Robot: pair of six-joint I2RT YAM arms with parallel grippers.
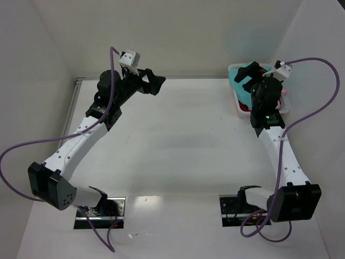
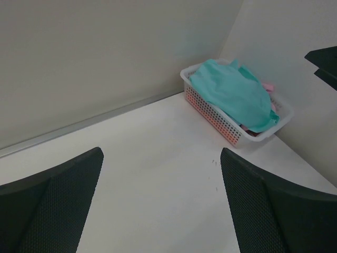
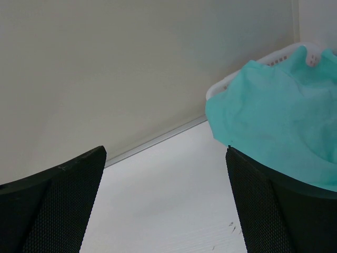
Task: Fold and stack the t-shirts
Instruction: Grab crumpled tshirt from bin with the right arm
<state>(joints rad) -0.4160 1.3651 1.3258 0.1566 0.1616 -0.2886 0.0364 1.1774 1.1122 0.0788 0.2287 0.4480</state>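
The t-shirts lie heaped in a white basket [image 1: 235, 100] at the far right corner. A teal t-shirt [image 1: 237, 82] [image 2: 231, 94] [image 3: 274, 116] is on top. A pink one [image 2: 268, 86] [image 1: 283, 95] shows at the far side, and a strip of dark red one [image 2: 251, 129] [image 1: 245, 111] underneath. My right gripper [image 1: 249, 74] [image 3: 166, 203] hovers open at the basket's near-left side, its right finger [image 3: 279, 211] just in front of the teal cloth. My left gripper [image 1: 154, 82] [image 2: 160, 203] is open above the bare table at the far left, pointing towards the basket.
Grey walls enclose the white table [image 1: 172, 140] at the back and on both sides. A metal strip [image 2: 79, 126] runs along the back wall's foot. The basket [image 2: 231, 129] [image 3: 224, 87] sits tight in the corner. Purple cables [image 1: 318, 102] loop off both arms.
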